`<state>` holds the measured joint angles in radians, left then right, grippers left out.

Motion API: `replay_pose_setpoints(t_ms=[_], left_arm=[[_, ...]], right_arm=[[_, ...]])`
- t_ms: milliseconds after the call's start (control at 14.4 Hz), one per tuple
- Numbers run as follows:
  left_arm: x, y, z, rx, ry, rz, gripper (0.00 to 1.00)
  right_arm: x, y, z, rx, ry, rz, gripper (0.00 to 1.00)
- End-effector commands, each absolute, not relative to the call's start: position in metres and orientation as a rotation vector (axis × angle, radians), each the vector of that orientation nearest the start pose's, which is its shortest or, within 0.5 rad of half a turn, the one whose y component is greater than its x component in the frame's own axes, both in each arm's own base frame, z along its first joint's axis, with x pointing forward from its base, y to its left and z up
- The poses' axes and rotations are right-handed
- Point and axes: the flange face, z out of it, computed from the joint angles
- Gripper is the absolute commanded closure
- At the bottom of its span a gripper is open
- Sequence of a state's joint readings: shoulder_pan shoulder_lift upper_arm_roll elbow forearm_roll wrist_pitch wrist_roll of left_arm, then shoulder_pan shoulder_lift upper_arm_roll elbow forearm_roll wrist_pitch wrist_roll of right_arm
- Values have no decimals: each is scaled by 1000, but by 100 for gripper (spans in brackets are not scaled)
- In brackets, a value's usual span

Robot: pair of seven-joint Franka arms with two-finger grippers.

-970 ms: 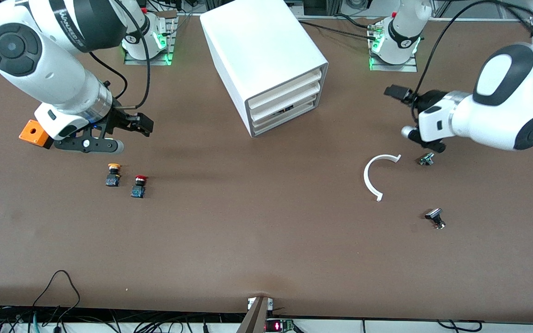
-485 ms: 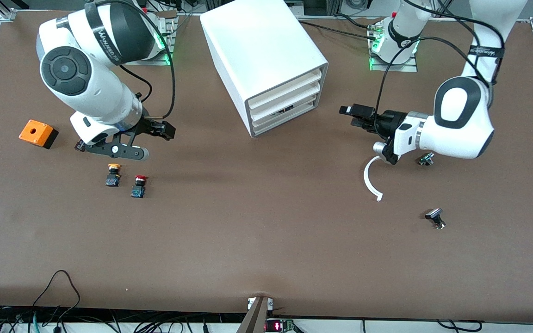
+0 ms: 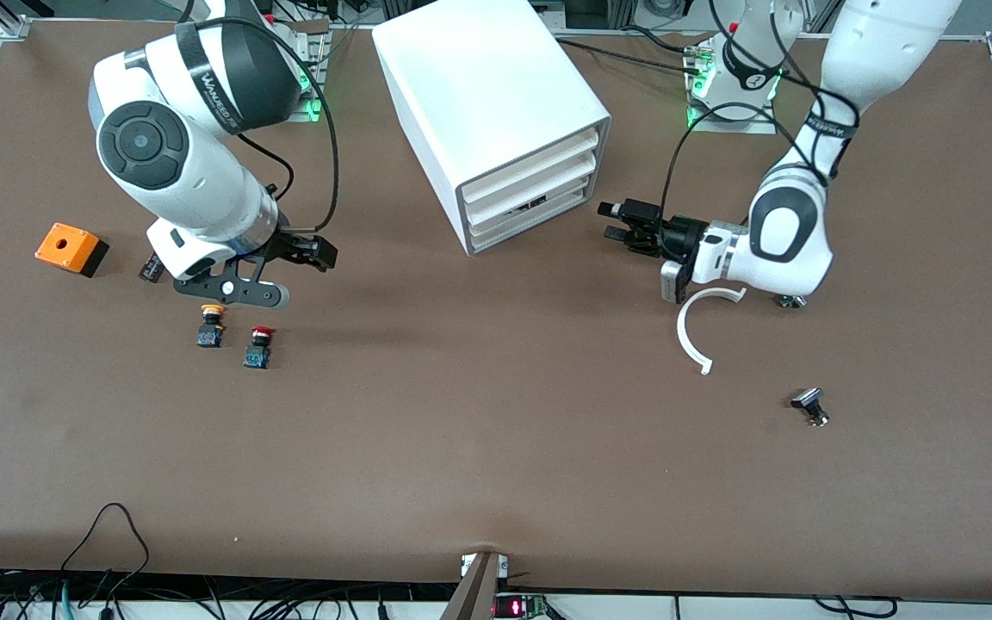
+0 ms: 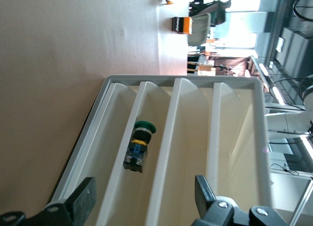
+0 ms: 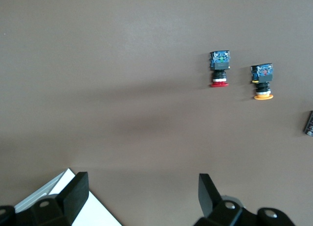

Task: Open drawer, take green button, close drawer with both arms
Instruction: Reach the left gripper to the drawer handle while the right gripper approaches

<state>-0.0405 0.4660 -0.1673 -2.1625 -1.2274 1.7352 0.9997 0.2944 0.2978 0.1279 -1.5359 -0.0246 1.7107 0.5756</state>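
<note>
The white cabinet (image 3: 479, 86) stands at the table's middle, toward the robots' bases. Its four drawers are shut. The lowest drawer (image 3: 539, 217) also shows in the left wrist view (image 4: 116, 143). The green-capped button (image 4: 139, 146) lies on its side inside the second drawer from the bottom, seen through the front. My left gripper (image 3: 610, 221) is open and empty, level with the cabinet's front and pointing at it, a short gap away (image 4: 143, 204). My right gripper (image 3: 322, 255) is open and empty above the table, toward the right arm's end from the cabinet (image 5: 142, 192).
A yellow-capped button (image 3: 211, 325) and a red-capped button (image 3: 257, 346) stand close to the right gripper, nearer the front camera. An orange box (image 3: 71, 248) is at the right arm's end. A white curved strip (image 3: 692, 331) and two small parts (image 3: 810, 406) lie under and near the left arm.
Both arms have swung in toward the cabinet. The left gripper has come from the left arm's end to face the drawer fronts. The right gripper has moved toward the cabinet.
</note>
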Motion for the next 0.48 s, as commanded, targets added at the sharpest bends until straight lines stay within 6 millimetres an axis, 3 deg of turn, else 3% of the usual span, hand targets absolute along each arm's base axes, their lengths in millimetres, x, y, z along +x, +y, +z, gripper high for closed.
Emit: replay_pose_setpoints(t_ms=[0,208,416], left_arm=[[467,-199,160,1731,-375,-263,28],[446,-219,130,1650,-382,-242,40],[431,-232,119,1611,-397,-251,42]], right_arm=[[591,260,467,-3184,328,147,1],[582,279,463,-3196,351,144,1],[577,293,456,-3200,420,156,1]])
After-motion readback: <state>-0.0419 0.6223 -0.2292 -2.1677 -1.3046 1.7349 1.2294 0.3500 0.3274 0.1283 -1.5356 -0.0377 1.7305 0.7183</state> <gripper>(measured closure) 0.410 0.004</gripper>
